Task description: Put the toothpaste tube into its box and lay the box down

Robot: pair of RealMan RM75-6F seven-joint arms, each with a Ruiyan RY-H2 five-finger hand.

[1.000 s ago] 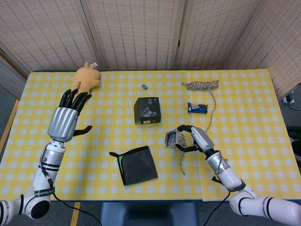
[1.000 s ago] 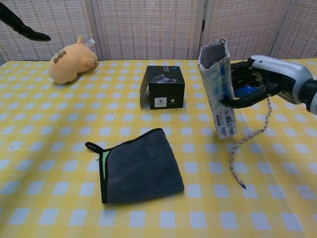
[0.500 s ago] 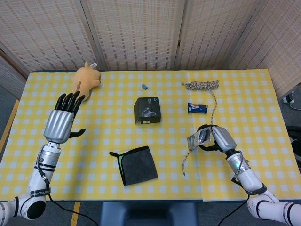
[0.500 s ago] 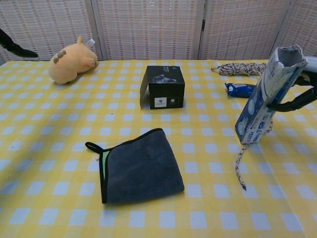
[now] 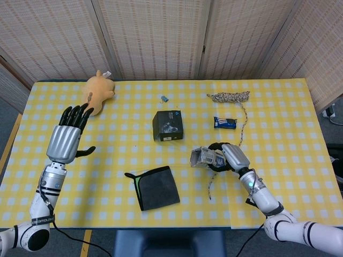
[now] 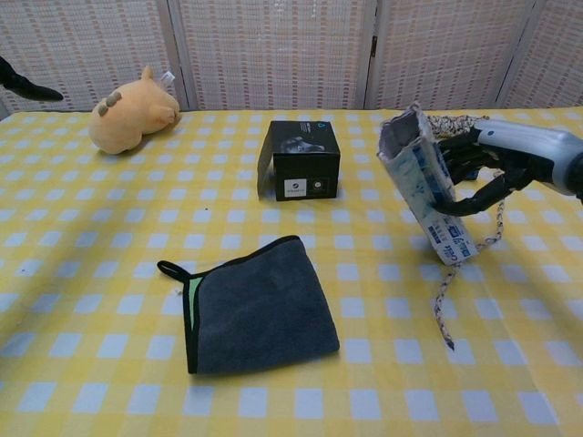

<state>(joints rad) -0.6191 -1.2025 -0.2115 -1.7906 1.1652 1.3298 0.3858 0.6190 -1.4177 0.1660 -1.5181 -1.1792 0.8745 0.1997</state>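
The right hand (image 6: 492, 173) grips the tilted box (image 6: 424, 196) above the rope (image 6: 444, 300); a loose grip might drop it awkwardly there.

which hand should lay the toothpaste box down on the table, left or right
The right. The right robot hand already grips the toothpaste box, tilted, just above the yellow checked table. The left robot hand is open, raised far off near the plush toy.
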